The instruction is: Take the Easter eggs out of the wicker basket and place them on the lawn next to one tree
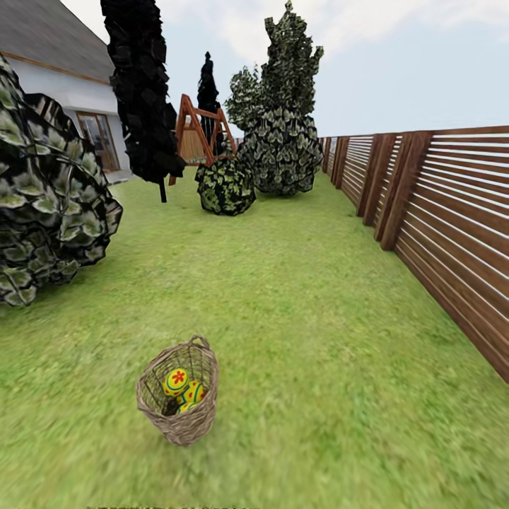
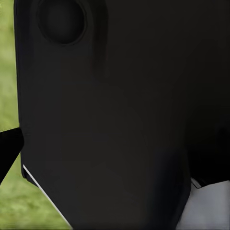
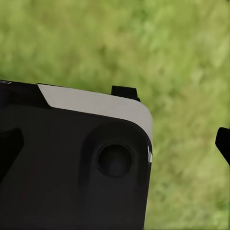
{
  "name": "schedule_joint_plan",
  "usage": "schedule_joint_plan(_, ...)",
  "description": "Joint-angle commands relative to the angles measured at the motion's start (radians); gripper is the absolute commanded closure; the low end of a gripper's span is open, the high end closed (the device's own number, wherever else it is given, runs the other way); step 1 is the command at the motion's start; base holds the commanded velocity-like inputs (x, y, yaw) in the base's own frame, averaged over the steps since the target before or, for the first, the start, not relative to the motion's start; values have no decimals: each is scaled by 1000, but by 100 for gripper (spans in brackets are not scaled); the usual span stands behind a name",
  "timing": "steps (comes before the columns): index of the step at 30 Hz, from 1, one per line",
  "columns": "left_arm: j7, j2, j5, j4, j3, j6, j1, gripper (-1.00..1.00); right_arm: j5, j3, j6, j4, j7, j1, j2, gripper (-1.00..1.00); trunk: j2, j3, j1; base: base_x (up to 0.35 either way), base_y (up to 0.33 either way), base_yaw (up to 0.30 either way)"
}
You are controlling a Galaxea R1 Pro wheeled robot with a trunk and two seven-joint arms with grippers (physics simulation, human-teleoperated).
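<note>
Eggs (image 1: 182,391) sit in the basket (image 1: 180,423) on the near lawn (image 1: 297,297). My right hand is open wide. A clumsy grab could tip the basket, and eggs might roll away.

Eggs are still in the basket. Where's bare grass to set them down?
Open lawn runs between the wicker basket and the slat fence, and on toward the round bush. It is crowded at the left by the big bush.
</note>
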Motion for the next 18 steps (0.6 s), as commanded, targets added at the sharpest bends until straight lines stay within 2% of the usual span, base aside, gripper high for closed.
schedule_joint_plan(1,0,0,0,0,0,0,0,-100,0,0,0,0,0,0,0,-100,0,-1,0,0,0,186)
schedule_joint_plan(8,0,1,0,0,0,0,0,-100,21,1,-2,-3,12,0,-2,-100,0,-2,0,0,0,13)
schedule_joint_plan(18,0,0,0,0,0,0,0,-100,23,0,-2,-2,3,0,3,-100,0,-2,0,0,0,285)
